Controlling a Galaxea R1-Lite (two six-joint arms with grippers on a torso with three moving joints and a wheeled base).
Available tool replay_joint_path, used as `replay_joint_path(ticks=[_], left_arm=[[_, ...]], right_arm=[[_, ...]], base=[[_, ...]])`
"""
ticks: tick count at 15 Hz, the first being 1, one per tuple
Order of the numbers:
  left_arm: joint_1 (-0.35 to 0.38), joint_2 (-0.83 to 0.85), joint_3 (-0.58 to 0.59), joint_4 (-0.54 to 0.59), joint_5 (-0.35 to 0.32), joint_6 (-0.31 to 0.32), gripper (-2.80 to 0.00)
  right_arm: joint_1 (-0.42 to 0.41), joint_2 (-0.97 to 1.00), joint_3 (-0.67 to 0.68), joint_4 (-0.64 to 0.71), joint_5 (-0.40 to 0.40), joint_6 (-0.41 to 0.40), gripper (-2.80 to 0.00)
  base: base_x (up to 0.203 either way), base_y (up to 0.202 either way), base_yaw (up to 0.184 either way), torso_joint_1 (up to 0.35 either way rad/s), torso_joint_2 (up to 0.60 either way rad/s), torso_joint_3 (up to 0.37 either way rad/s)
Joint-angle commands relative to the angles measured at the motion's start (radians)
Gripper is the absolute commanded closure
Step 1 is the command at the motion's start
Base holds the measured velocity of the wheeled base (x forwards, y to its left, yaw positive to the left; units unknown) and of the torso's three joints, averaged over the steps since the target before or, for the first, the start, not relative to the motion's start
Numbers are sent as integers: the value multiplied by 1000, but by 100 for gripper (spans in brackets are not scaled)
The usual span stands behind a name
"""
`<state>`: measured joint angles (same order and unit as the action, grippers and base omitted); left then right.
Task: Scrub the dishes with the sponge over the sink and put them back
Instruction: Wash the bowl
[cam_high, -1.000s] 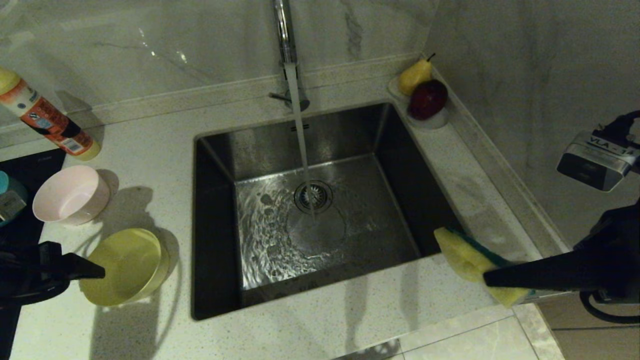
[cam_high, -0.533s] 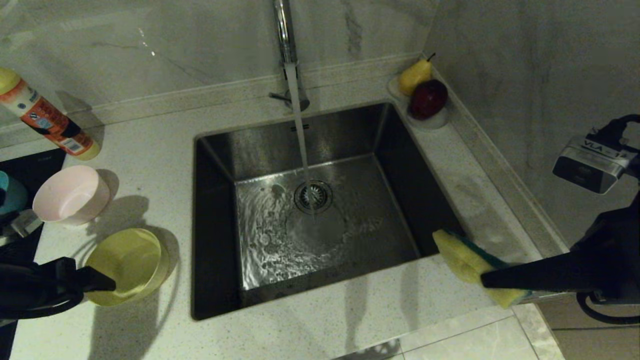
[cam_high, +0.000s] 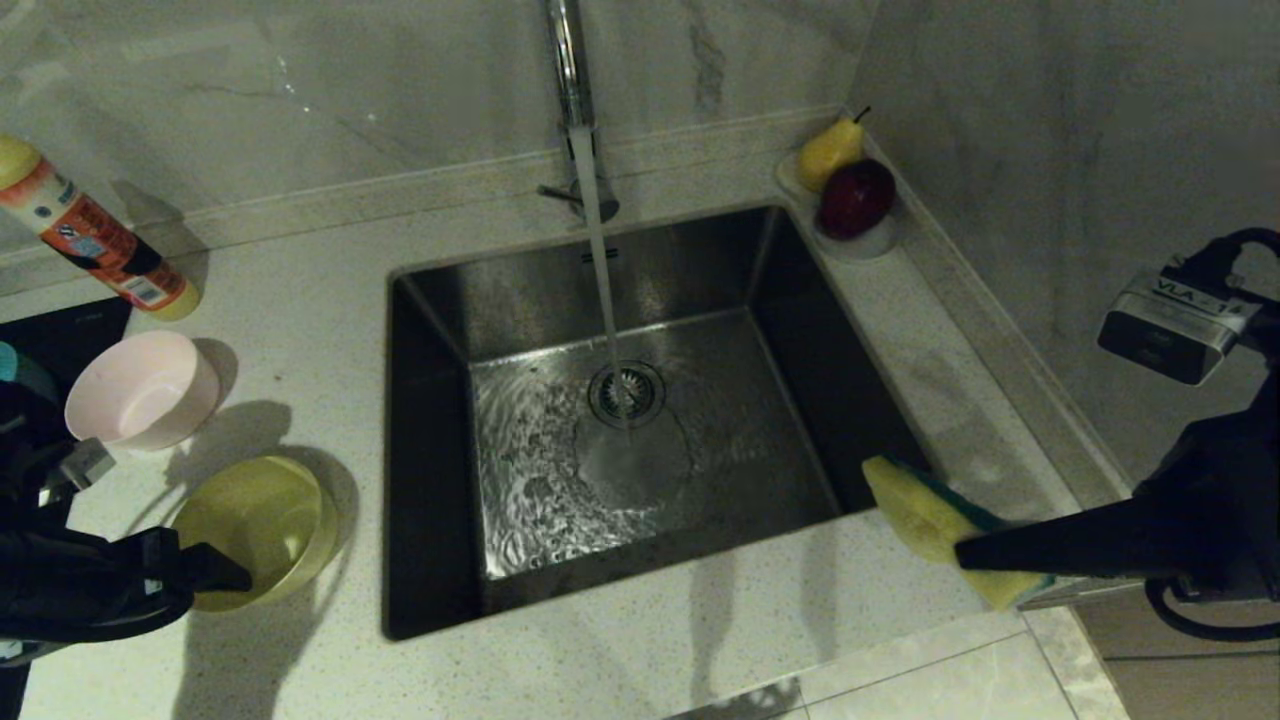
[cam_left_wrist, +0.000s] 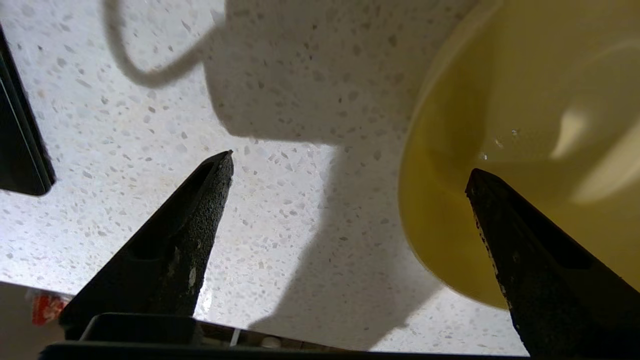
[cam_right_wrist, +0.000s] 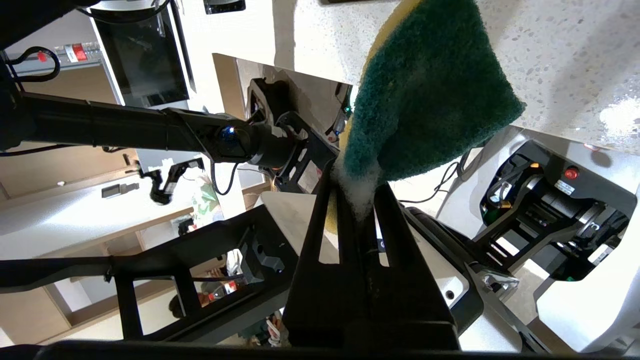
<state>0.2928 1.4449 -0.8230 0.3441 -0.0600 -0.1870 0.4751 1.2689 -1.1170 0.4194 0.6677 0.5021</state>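
One yellow bowl (cam_left_wrist: 525, 150) | rim between spread left gripper (cam_left_wrist: 350, 170) fingers

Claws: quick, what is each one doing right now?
Left claw: open, straddling the near rim of the yellow bowl, holding nothing.
Right claw: shut on the sponge, by the sink's right front corner.

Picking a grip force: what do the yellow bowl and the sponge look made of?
Yellow bowl: probably plastic, smooth and semi-glossy, with soft highlights inside. Sponge: soft yellow foam under a coarse, fibrous dark green scouring face; it pinches in where the right hand holds it.
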Motion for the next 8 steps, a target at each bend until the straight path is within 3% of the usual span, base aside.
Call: replay_joint_path(ticks=[1,5,6,8], left_arm=[[0,13,0,1,0,-2,-280],[0,26,-5,0,0,-16,-280],[0,34,-6,-3,0,-20,0],[0,42,-2,-19,0,-22,0]], right_arm=[[-4,-1,-2,2,3,3,0],[-15,-6,-4,6,4,1,0],[-15,-8,-4,6,4,1,0],[-15,-6,-4,4,4,1,0]], base=[[0,0,0,0,0,0],[0,0,0,0,0,0],[0,0,0,0,0,0],[0,0,0,0,0,0]])
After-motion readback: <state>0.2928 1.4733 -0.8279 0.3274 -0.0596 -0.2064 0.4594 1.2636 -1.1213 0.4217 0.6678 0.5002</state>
